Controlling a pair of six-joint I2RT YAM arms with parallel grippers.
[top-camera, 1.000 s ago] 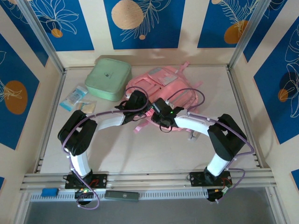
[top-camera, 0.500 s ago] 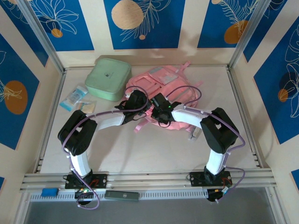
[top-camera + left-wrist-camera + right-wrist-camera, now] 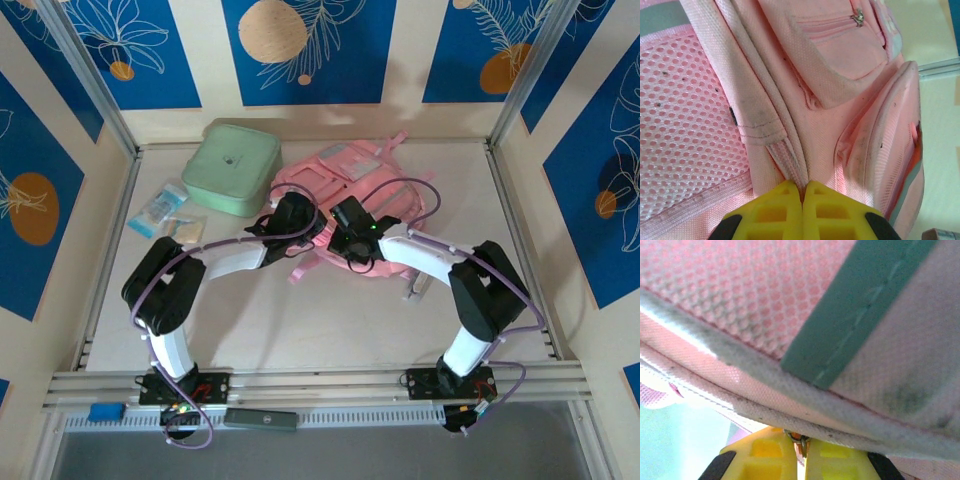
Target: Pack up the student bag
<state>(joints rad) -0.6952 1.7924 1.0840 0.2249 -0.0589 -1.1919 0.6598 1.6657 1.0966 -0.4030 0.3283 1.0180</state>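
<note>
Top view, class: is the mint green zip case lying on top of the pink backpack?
No, the mint green zip case lies flat on the table beside the pink backpack.

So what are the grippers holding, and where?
Both hold the bag: left gripper pinches a strip along its seam; right gripper looks shut on a small metal zip pull at its edge.

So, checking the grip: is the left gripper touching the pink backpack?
Touching. The left wrist view shows the left gripper pinching a seam of the student bag.
</note>
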